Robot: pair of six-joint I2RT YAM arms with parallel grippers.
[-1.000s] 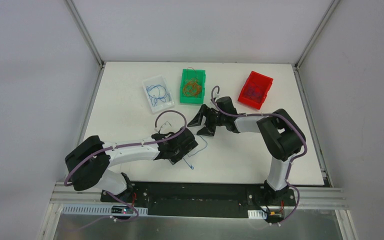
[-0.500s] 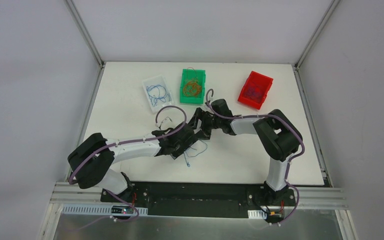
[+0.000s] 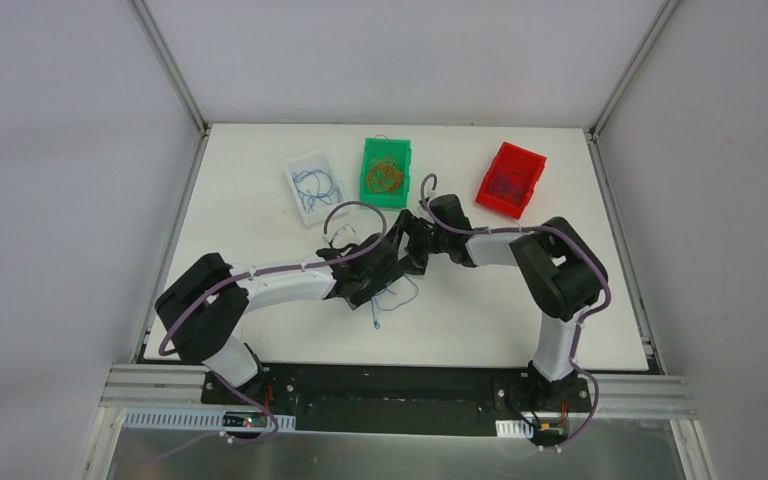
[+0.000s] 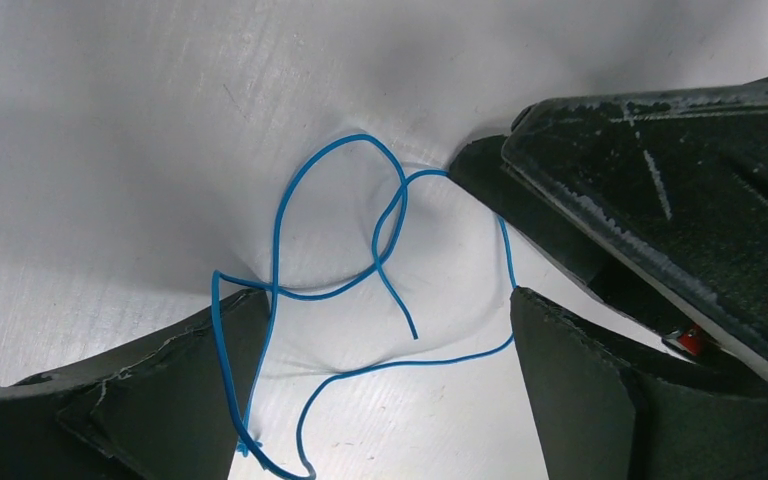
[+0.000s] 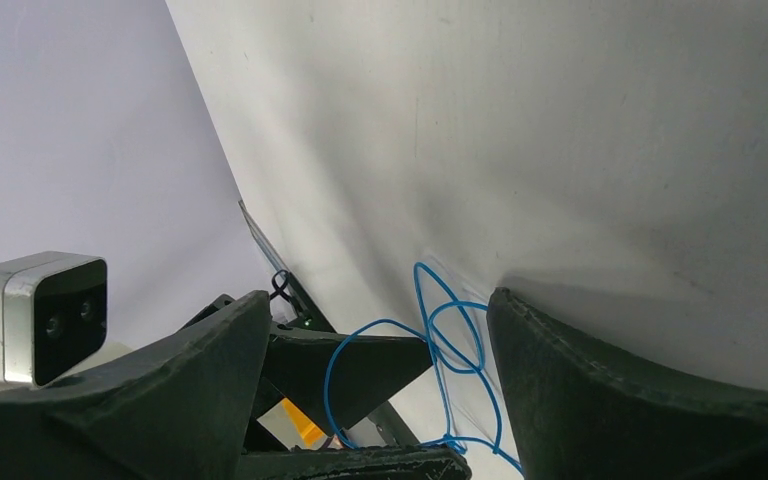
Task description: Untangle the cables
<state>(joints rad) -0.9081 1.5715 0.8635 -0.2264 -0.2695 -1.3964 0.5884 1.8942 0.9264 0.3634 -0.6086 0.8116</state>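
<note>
Both grippers hang low over the middle of the white table (image 3: 580, 300), nearly nose to nose: the left gripper (image 4: 388, 295) has its jaws spread wide and pinches nothing, and the right gripper (image 5: 378, 295), close in front of it, is also parted and empty. Along the far side of the table stand three bins, not far from the grippers: a red bin (image 3: 525, 155) with dark strands, a green bin (image 3: 386, 143) with orange ones, and a clear bin (image 3: 305, 165) with blue ones. What remains loose is a single blue cable (image 4: 320, 296), lying on the table right between the left gripper's fingers and crossing over itself in two or three open loops, with one run passing in front of a finger and a free end (image 4: 415, 335) pointing into the gap. It looks hair-thin, very light and springy rather than limp, so it should slide on the smooth top and flick away if nudged; pinching it where a loop arches off the surface seems surer than scraping at a flat run. A hold on each side of the crossing, eased apart gently, would likely open the loops without cinching them into a knot
</note>
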